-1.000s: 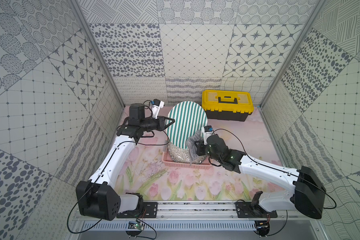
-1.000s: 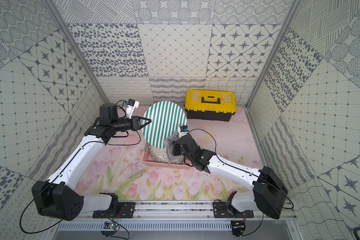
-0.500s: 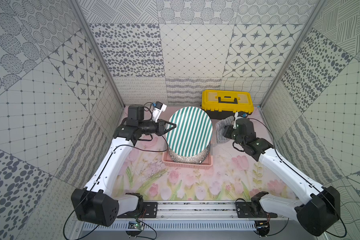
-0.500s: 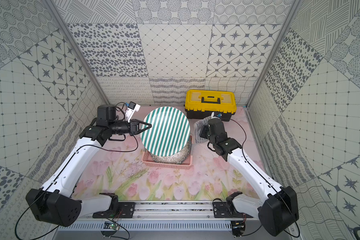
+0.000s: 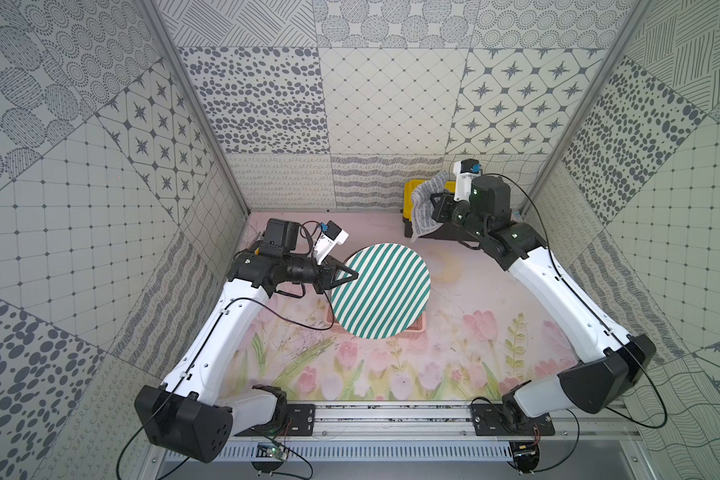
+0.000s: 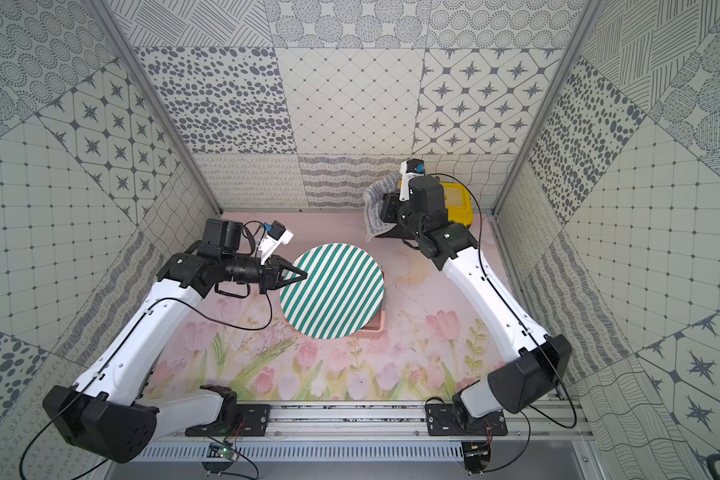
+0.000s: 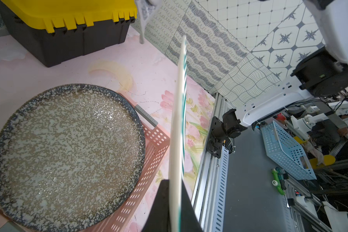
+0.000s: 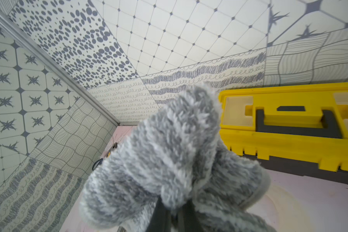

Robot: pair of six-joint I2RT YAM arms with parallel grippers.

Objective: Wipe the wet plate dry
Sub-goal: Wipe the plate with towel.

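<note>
**Over the pink basket (image 5: pixel 417 329): striped plate (image 5: pixel 381 291) held up, grey cloth (image 5: pixel 424 207) held back**

Mid-table, both top views. The left gripper (image 5: pixel 349 274) pinches the striped plate by its rim on the side nearest that arm. The jaws are shut narrow on the thin edge, one finger on each face, as the left wrist view shows. The plate hangs clear above the basket with its striped face turned up. Judgement: an edge grip keeps the fingers off the face and leaves nearly all of it open to the cloth.

- Under it, in the basket, lies a speckled plate (image 7: pixel 64 152), glistening. The raised plate touches neither it nor the basket.
- At the rear, the right gripper (image 8: pixel 173 210) is clamped on a bunched fold of the grey cloth. The fingertips are buried in pile and the loose end hangs down.
- The cloth is in front of the yellow toolbox (image 6: pixel 457 198), well apart from the plate. No contact, so no wiping at this instant.

Judgement: the cloth is moving fast, high and away, and wiping needs it brought across onto the upturned face. Risk: the one-sided rim pinch may let the plate pivot under pressure, so strokes are safest close to the gripped edge. I cannot tell from these views whether the striped face is wet.
</note>
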